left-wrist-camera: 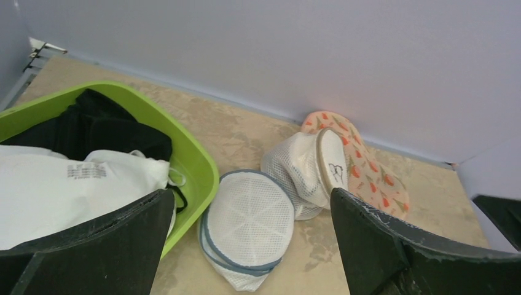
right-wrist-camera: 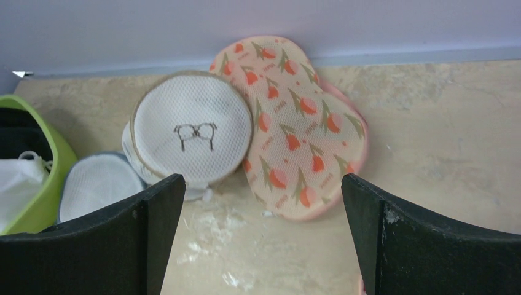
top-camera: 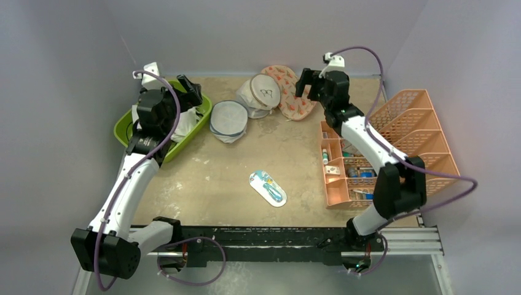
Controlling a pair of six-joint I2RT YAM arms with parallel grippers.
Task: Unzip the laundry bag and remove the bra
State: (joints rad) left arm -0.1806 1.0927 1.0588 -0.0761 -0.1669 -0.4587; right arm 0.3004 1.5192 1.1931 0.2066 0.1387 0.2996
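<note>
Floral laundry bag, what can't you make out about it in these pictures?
- Contents: no view shows inside the floral laundry bag; no bra is visible anywhere.
- Zipper pull: no fine detail, just a small pale pull at the lower front edge.
- Left edge: in the right wrist view, covered by the white mesh bag with the glasses drawing.
- Much of it: in the left wrist view, hidden behind that same bag.

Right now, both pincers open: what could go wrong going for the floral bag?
The glasses-print bag leans on the left edge of the laundry bag; the right pincer may catch both. The zipper pull is small, so an inexact grasp may pinch only fabric. It seems propped against the back wall and may topple if nudged.
</note>
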